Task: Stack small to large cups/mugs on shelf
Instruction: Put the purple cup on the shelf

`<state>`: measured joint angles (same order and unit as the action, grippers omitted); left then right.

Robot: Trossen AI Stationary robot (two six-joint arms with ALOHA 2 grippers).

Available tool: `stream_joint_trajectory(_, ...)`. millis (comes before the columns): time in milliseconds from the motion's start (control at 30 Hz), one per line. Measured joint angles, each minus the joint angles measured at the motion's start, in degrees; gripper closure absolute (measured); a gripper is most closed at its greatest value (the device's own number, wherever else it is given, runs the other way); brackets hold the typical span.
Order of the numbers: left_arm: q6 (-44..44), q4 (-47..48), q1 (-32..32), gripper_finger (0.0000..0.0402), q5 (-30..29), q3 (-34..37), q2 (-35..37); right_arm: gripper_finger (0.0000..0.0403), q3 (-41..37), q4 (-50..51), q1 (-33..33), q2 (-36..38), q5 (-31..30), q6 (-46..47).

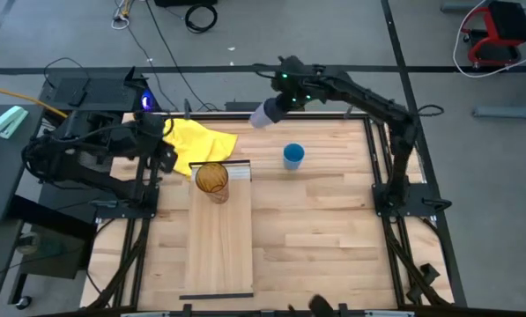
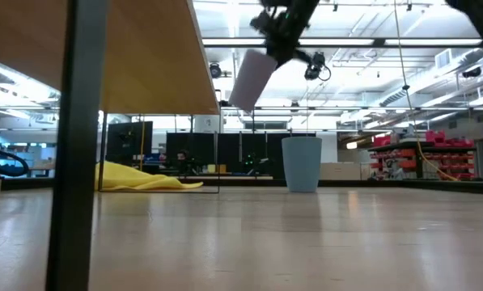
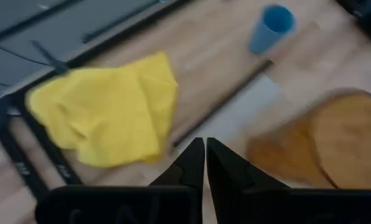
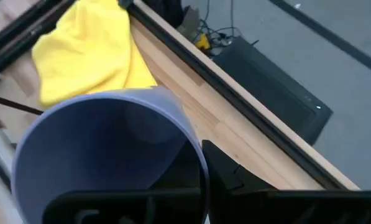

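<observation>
Lavender cup (image 4: 104,155) fills the right wrist view, clamped by its rim in the right claw (image 1: 271,109) above the tabletop's far edge. It looks light, thin and slippery, so pinching the rim wall suits it. Left claw (image 3: 205,163) is together, empty, beside the amber cup (image 1: 212,179) on the shelf (image 1: 220,238).

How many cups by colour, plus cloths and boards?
Amber-brown cup, on the shelf board: 1
Lavender cup, held in the air by the right hand: 1
Bright blue cup, on the tabletop: 1
Yellow cloth: 1
Shelf board: 1
Total: 5
</observation>
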<state>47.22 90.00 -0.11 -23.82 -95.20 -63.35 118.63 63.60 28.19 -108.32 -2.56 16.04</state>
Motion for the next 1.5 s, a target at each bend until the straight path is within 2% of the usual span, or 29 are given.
stream_joint_trajectory(100, -1.4, -0.5, 5.3, 0.0377, -1.0, 0.0, -0.3, 0.0400, 0.0, -1.0, 1.6, -4.2, 2.4, -3.5)
stream_joint_trajectory(267, -3.8, -3.4, 12.4, 0.0370, -0.7, 0.0, -0.8, 0.0400, -0.1, -3.3, 1.7, -10.0, 3.0, -8.7)
stream_joint_trajectory(567, -8.3, -6.2, 18.7, 0.0372, 5.1, 0.0, -5.7, 0.0400, -0.1, -6.0, 0.8, -14.9, 5.1, -14.7)
stream_joint_trajectory(900, -11.9, -7.8, 22.0, 0.0367, 7.3, 0.0, -10.6, 0.0400, -0.1, -5.7, -0.4, -16.3, 7.7, -16.3)
stream_joint_trajectory(1133, -12.4, -10.8, 22.2, 0.0364, 9.8, 0.0, -10.7, 0.0399, -0.1, -5.7, -0.7, -18.0, 8.6, -15.8)
stream_joint_trajectory(1500, -12.6, -12.1, 22.2, 0.0358, 10.0, 0.0, -10.9, 0.0396, -0.1, -7.7, -0.8, -18.5, 8.6, -13.3)
